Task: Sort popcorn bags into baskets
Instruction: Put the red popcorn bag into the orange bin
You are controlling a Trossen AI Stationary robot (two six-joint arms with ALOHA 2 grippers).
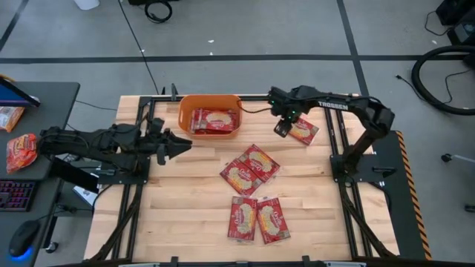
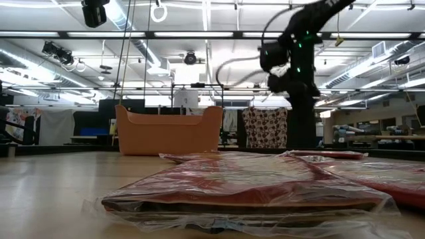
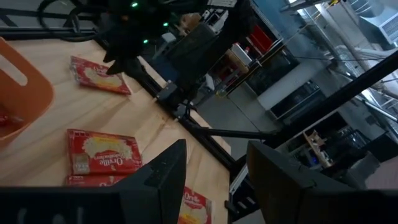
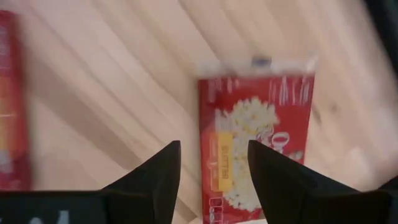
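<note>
On the wooden table (image 1: 185, 215), an orange basket (image 1: 211, 104) at the far edge already holds red bags. The right gripper (image 1: 283, 127) hovers, fingers parted and empty, over a lone bag (image 1: 304, 131) lying just right of the basket: the approach to a pick, apparently. Next it must descend and close. The left gripper (image 1: 180, 142), fingers apart, waits empty near the basket. Four bags (image 1: 250, 169) lie mid-table.

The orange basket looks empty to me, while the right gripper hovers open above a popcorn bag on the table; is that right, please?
Not quite: the orange basket already holds popcorn bags, as the high view shows. The right gripper does hover open above a popcorn bag on the table.
</note>
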